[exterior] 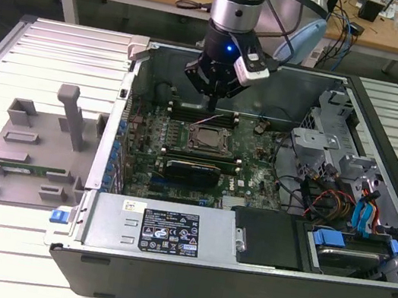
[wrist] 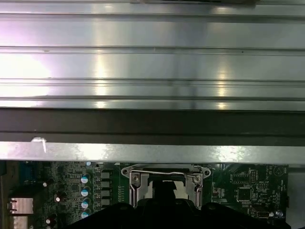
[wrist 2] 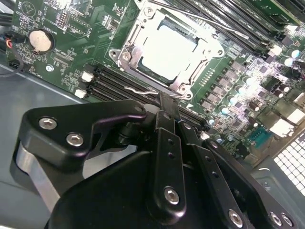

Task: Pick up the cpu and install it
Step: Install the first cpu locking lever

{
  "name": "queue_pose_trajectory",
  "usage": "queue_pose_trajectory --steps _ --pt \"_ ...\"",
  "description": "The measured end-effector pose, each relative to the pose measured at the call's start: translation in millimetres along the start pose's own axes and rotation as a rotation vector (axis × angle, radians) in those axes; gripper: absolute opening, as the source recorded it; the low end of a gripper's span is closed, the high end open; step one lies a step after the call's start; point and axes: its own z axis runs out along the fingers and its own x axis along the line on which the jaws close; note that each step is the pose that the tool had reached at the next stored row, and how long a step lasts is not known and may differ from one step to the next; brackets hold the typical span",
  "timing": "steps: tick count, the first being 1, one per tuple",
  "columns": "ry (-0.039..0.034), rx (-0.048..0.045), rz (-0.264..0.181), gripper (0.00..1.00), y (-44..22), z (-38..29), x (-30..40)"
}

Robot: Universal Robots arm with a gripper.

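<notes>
Though partly hidden, cpu (wrist 2: 170, 49) seemingly sits socketed.

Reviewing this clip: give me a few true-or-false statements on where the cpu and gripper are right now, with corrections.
1. The cpu lies in the motherboard socket. True.
2. The gripper hangs over the grey fixture outside the case. False: it is inside the computer case, just above the socket.
3. The gripper carries the cpu. False: the chip sits in the socket, nothing between the fingertips.
4. The grey fixture lies on the exterior view's left of the case. True.
</notes>
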Motion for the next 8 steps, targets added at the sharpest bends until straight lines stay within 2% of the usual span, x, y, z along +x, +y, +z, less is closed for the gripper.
queue_pose_trajectory --steps 4,8 --pt "0.0002 0.0002 0.000 0.11 0.0 1.7 -5.2" --pt "0.0007 0.0001 0.000 0.11 0.4 8.1 -10.5"
